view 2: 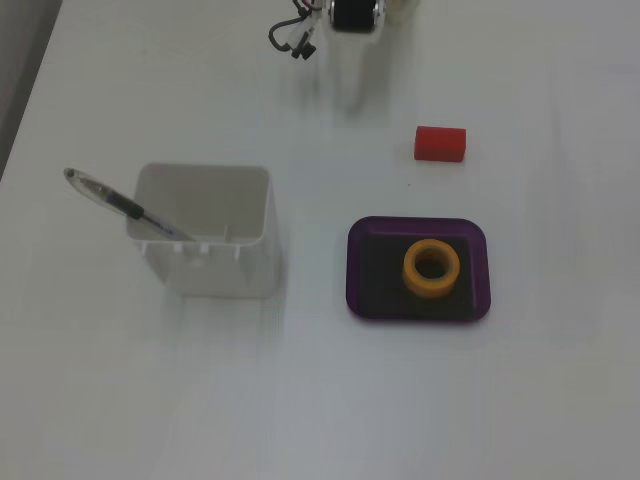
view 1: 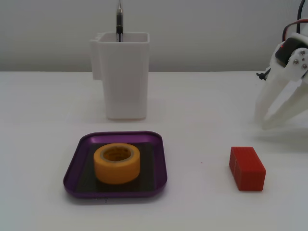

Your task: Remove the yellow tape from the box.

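The yellow tape is a thick ring lying flat in the middle of the purple box. Both also show in the other fixed view, the tape inside the box. My gripper is at the far right, well away from the box, pointing down with its white fingertips close together near the table and holding nothing. In the view from above only the arm's dark wrist part is clear at the top edge; the white fingers blend into the table.
A tall white container with a pen in it stands behind the box. A red block lies on the table between the box and my gripper. The table is white.
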Robot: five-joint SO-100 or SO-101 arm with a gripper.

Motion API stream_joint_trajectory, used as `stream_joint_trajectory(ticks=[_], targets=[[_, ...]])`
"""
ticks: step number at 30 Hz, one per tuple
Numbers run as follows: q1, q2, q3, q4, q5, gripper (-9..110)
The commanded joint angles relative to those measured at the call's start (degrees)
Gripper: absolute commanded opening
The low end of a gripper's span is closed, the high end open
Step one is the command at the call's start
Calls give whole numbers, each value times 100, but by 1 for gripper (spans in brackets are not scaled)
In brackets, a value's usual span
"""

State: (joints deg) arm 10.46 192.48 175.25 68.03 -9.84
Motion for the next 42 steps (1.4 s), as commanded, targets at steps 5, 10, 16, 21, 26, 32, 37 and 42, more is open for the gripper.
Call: stream_joint_trajectory(ticks=[5,10,16,21,26,32,37,42], targets=[[-62,343,9,-79,-53,0],[-62,343,0,-79,-53,0],[-53,343,-290,-211,-9,0],[-44,343,-1433,-237,9,0],[-26,237,-2514,-158,-70,0],[-26,-396,-2971,-149,-800,0],[-44,-2188,-3621,-149,-993,0],[-360,-4069,-4693,44,-993,3]])
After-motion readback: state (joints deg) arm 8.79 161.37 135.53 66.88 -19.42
